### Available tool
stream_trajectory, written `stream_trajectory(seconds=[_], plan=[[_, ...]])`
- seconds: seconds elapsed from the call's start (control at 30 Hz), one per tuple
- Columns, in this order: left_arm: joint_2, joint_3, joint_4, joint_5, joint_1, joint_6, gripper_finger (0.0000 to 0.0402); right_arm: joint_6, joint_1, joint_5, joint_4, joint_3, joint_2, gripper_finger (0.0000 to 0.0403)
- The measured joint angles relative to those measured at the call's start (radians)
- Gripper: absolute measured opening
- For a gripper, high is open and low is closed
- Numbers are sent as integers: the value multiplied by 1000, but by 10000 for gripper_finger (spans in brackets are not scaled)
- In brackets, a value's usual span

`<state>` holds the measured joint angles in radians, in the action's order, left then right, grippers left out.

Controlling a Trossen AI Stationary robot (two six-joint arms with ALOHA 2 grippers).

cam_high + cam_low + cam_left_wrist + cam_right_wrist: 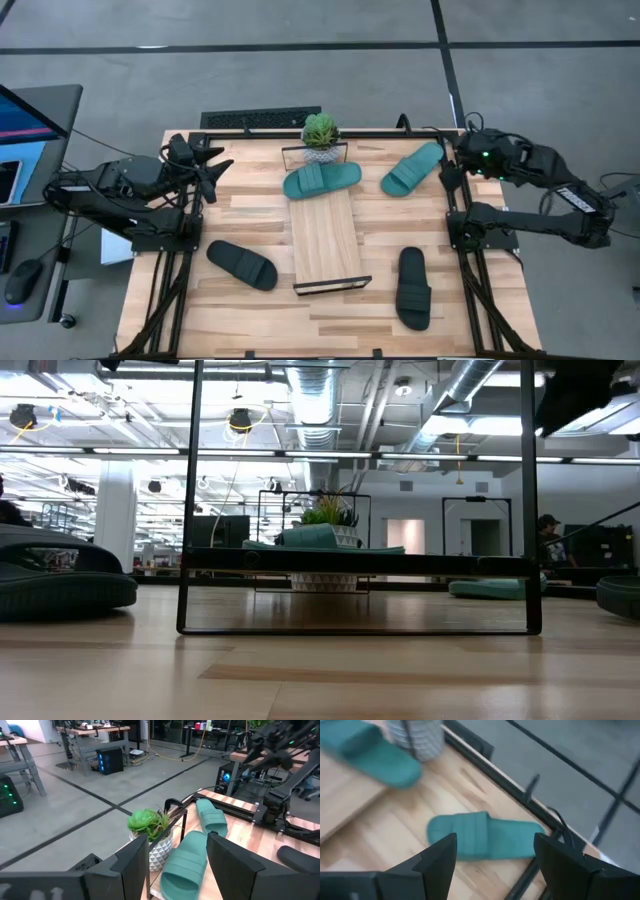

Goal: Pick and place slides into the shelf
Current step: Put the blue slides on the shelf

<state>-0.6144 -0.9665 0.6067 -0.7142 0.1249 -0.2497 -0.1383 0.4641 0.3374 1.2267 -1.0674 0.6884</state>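
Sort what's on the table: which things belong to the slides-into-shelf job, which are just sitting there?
Job:
- teal slide on the shelf
- teal slide on the table
- black slide left of the shelf
- black slide right of the shelf
- shelf

Lying about:
- potted plant
- keyboard

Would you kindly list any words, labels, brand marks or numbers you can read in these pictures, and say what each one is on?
No readable text in any view.
Teal green rubbery slide sandals: no legible brand mark.
Black rubbery slide sandals: none visible.
Long light-wood plank shelf: unmarked.
Monitor screen at the table's left: content too small to read.
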Motion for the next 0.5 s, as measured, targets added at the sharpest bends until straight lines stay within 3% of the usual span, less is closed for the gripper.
stream_trajectory(seconds=[0.17, 0.5], plan=[[0, 0, 1, 21, 0, 0, 188, -70, 75, -23, -2, 112, 0, 256], [0, 0, 1, 23, 0, -5, 188, 71, 225, -241, -176, 281, 46, 256]])
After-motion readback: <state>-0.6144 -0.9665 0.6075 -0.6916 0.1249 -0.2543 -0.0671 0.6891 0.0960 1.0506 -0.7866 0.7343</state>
